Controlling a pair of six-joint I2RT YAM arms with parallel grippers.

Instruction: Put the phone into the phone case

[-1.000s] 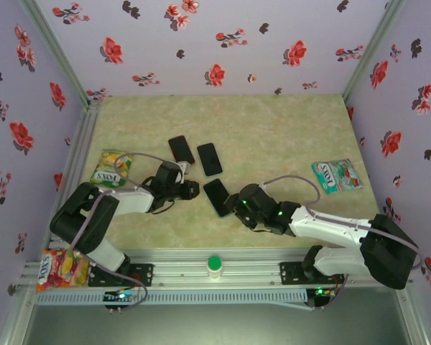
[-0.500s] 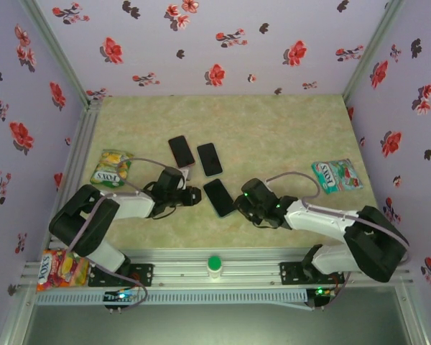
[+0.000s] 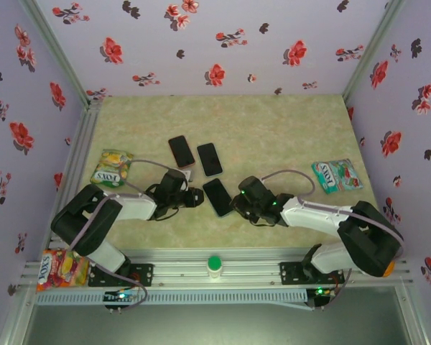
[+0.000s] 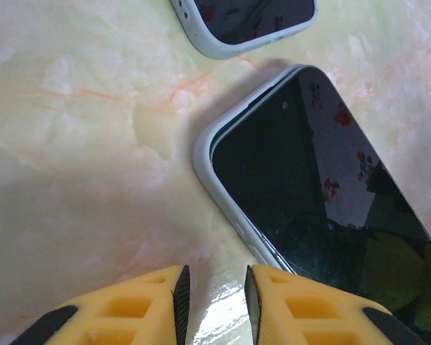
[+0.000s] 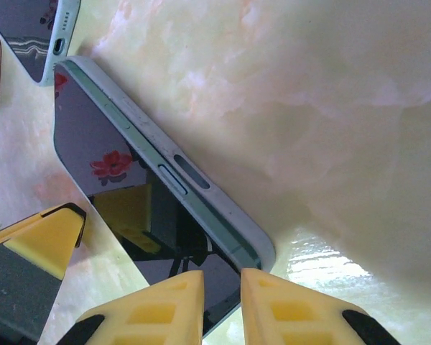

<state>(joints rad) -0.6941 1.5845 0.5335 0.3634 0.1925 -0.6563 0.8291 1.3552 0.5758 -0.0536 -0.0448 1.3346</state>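
A dark-screened phone (image 3: 218,197) lies flat in a pale phone case (image 4: 201,154) on the marbled table. In the right wrist view, a thin teal strip of the phone's side shows above the case wall (image 5: 223,212) with its button slots. My left gripper (image 3: 195,195) sits low at the phone's left long edge. Its yellow fingers stand a narrow gap apart over bare table (image 4: 217,305). My right gripper (image 3: 237,203) hovers over the phone's near right corner (image 5: 223,309). Its jaws are a slit apart with nothing between them.
Two more phones lie just behind, one dark (image 3: 181,151) and one in a pale case (image 3: 209,159). Candy packs lie at the left (image 3: 111,168), at the right (image 3: 335,175) and on the front rail (image 3: 61,267). A green-capped item (image 3: 214,263) stands on the rail.
My right gripper came lower by the phone's near corner and its jaws narrowed a lot. My left gripper crept right to the phone's left edge. The phone stayed put.
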